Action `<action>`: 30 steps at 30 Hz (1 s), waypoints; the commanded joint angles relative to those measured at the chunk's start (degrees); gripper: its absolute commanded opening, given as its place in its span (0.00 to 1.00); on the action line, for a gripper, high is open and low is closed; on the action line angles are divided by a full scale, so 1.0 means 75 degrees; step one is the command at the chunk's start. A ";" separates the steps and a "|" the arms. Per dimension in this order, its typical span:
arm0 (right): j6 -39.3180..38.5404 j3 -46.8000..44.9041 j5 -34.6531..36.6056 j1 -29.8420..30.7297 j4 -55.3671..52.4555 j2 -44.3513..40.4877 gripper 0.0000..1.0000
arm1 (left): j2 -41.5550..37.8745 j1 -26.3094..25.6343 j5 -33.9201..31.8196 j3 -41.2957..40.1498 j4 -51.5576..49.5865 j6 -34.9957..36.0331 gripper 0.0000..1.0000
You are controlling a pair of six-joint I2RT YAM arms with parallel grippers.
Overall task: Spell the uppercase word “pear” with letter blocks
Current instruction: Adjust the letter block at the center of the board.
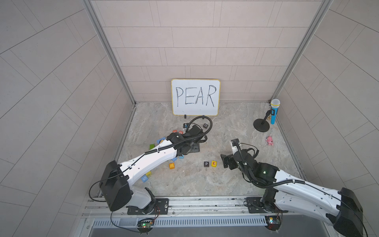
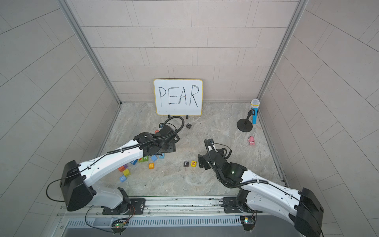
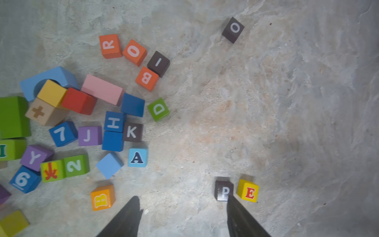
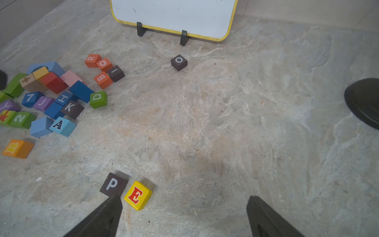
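Both my left jaws and right jaws gape empty over the mottled stone counter (image 1: 194, 184), boxed by pale tiled walls (image 1: 184, 41). P block (image 1: 206, 164) and E block (image 1: 214, 163) sit side by side mid-counter; A block (image 3: 137, 157) and R block (image 3: 110, 46) lie in the heap (image 3: 90, 135) toward its left edge.

The E block (image 4: 137, 195) looks glossy-painted, the marbled tabletop (image 4: 225, 133) matt and rough.

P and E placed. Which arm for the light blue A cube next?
Left. The light blue cube with black A lies right beside the left arm; the left gripper is open, empty. The right gripper, also open, sits past the yellow E cube, farther off.
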 commanded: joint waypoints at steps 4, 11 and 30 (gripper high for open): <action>0.1847 0.0640 -0.0694 0.0063 -0.1176 0.0849 0.95 | -0.0906 0.0686 0.0239 -0.0886 -0.0294 0.0477 0.74; 0.2042 0.1079 -0.1449 0.0064 -0.0688 0.2278 0.86 | -0.1144 0.1116 0.0548 -0.1333 0.0132 0.0801 0.79; 0.1434 0.2154 -0.1551 0.0075 -0.0937 0.4716 0.82 | -0.1069 0.1381 0.0805 -0.1678 0.0532 0.0975 0.80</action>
